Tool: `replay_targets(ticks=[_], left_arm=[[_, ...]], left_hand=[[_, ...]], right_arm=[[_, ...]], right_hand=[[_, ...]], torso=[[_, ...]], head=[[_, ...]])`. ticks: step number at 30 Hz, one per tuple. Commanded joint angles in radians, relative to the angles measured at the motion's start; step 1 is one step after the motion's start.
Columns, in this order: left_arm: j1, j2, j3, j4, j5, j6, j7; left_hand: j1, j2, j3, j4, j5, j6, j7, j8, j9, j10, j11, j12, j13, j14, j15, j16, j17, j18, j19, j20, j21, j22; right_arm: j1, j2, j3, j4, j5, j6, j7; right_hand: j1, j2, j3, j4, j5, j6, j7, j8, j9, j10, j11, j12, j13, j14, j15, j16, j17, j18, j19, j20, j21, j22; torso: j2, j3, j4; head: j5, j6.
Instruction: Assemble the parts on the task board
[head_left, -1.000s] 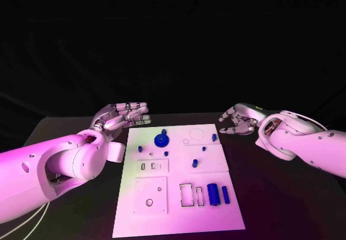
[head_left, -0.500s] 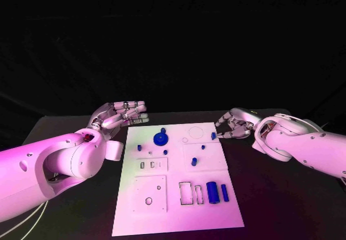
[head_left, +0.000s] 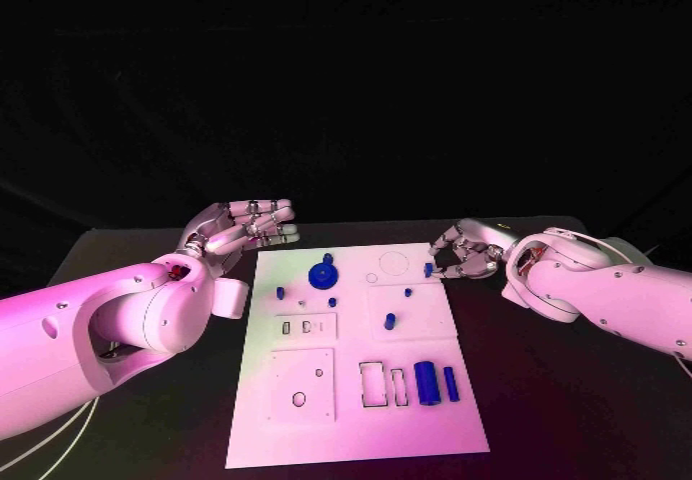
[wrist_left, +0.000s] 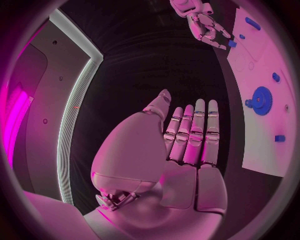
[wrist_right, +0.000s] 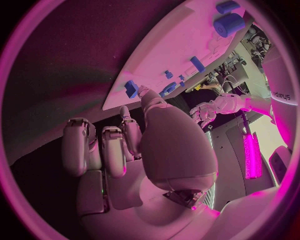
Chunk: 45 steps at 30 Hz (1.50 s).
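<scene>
The right hand (head_left: 464, 250) sits at the far right corner of the task board (head_left: 346, 420), its fingers apart and curved around nothing, fingertips just beside a small blue peg (head_left: 428, 269) at the board's edge. This looks like the reach for that peg; the next move calls for a neat pinch on it. The left hand (head_left: 245, 225) hovers over the counter (head_left: 562, 400) beside the board's far left corner, fingers loosely apart, holding nothing. The blue gear (head_left: 323, 273) lies on the board.
</scene>
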Motion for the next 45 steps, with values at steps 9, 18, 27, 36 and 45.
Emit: replay_targets(ticks=[9,18,27,36,45], left_arm=[[0.001,0.001,0.001,0.000,0.001,0.019,0.005],[0.001,0.000,0.001,0.000,0.001,0.019,0.005],[0.001,0.000,0.001,0.000,0.001,0.018,0.004],[0.001,-0.001,0.001,0.000,0.001,0.018,0.004],[0.001,-0.001,0.001,0.000,0.001,0.019,0.003]], left_hand=[[0.004,0.008,-0.001,-0.007,0.002,0.001,0.010,-0.005,0.000,-0.003,0.005,-0.002,-0.001,-0.004,0.003,-0.007,0.001,0.005,-0.008,0.002,-0.003,-0.001],[0.004,0.008,-0.001,-0.007,0.002,0.001,0.010,-0.005,0.000,-0.003,0.005,-0.002,-0.001,-0.004,0.003,-0.007,0.001,0.005,-0.008,0.002,-0.003,-0.001],[0.004,0.008,-0.001,-0.007,0.002,0.001,0.010,-0.005,0.000,-0.003,0.005,-0.002,-0.001,-0.004,0.003,-0.007,0.001,0.005,-0.008,0.002,-0.003,-0.001],[0.004,0.008,-0.001,-0.007,0.002,0.001,0.010,-0.005,0.000,-0.003,0.005,-0.002,-0.001,-0.004,0.003,-0.007,0.001,0.005,-0.008,0.002,-0.003,-0.001],[0.006,0.009,-0.001,-0.008,0.002,0.001,0.010,-0.006,0.000,-0.004,0.005,-0.002,-0.001,-0.004,0.004,-0.008,0.002,0.005,-0.008,0.002,-0.004,-0.002]], right_arm=[[-0.008,0.019,0.000,-0.015,-0.001,0.025,0.003],[-0.013,0.024,0.000,-0.015,-0.008,0.034,-0.001],[-0.015,0.027,0.000,-0.018,-0.011,0.035,-0.005],[-0.016,0.032,0.000,-0.022,-0.013,0.034,-0.008],[-0.017,0.038,0.000,-0.030,-0.016,0.026,-0.015]], right_hand=[[0.007,0.019,-0.006,0.003,-0.005,0.026,0.002,0.009,0.003,0.004,0.005,0.009,0.032,0.092,0.008,0.006,0.198,0.002,0.004,0.003,0.004,0.072],[0.010,0.025,-0.005,0.000,-0.005,0.046,-0.001,0.019,0.007,0.009,0.002,0.015,0.038,0.092,0.006,0.006,0.199,0.001,0.008,0.002,0.008,0.077],[0.011,0.031,-0.003,0.000,-0.003,0.056,-0.004,0.024,0.008,0.013,-0.001,0.020,0.043,0.092,0.004,0.006,0.199,0.000,0.012,0.001,0.012,0.081],[0.012,0.038,0.000,-0.001,-0.002,0.066,-0.007,0.029,0.009,0.017,-0.003,0.024,0.047,0.093,0.002,0.006,0.200,0.000,0.014,0.000,0.013,0.084],[0.012,0.058,0.009,0.000,0.001,0.090,-0.017,0.041,0.012,0.026,-0.012,0.033,0.056,0.094,-0.005,0.009,0.205,-0.003,0.023,-0.005,0.024,0.096]], torso=[[0.000,-0.0002,0.0000],[-0.001,-0.0002,-0.0006],[0.000,0.0007,-0.0003],[0.000,0.0009,-0.0005],[0.000,0.0011,-0.0005]], head=[[0.008,-0.008],[0.010,-0.010],[0.010,-0.010],[0.010,-0.012],[0.009,-0.013]])
